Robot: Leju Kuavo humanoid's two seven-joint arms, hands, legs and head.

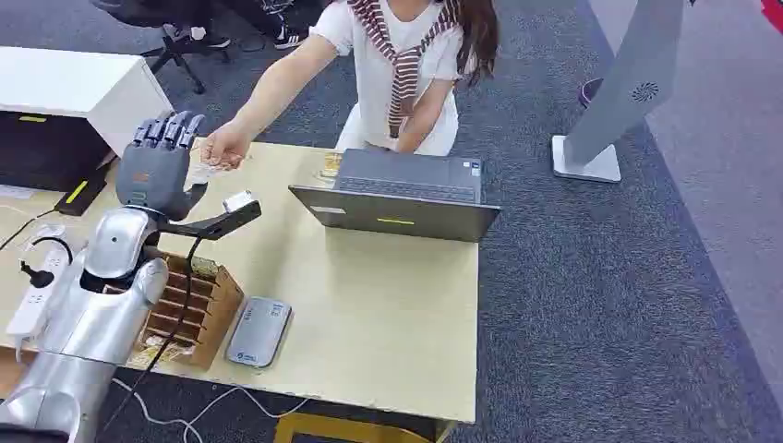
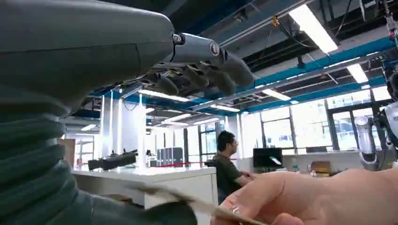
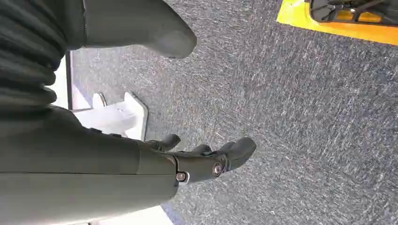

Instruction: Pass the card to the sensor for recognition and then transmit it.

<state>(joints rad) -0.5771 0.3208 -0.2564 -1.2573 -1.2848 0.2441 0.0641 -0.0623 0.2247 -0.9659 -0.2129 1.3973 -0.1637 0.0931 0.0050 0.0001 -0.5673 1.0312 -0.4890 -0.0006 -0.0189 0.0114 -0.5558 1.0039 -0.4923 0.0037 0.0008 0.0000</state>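
Observation:
My left hand (image 1: 159, 164) is raised over the table's back left, its fingers (image 2: 202, 70) spread well apart from the thumb (image 2: 141, 213). A person across the table reaches in, and their hand (image 1: 224, 146) pinches a thin pale card (image 1: 205, 172) right beside my palm. In the left wrist view the card (image 2: 187, 202) lies edge-on just above my thumb, gripped by the person's fingers (image 2: 300, 197); my fingers do not close on it. The grey card sensor (image 1: 258, 330) lies flat near the table's front edge. My right hand (image 3: 202, 159) hangs over the carpet, fully open, holding nothing.
A wooden slotted box (image 1: 189, 309) stands beside the sensor under my left forearm. An open laptop (image 1: 397, 196) sits at the table's back right. A white power strip (image 1: 32, 295) lies at the far left, a white cabinet (image 1: 74, 88) behind it. A grey stand (image 1: 609, 101) rises on the carpet to the right.

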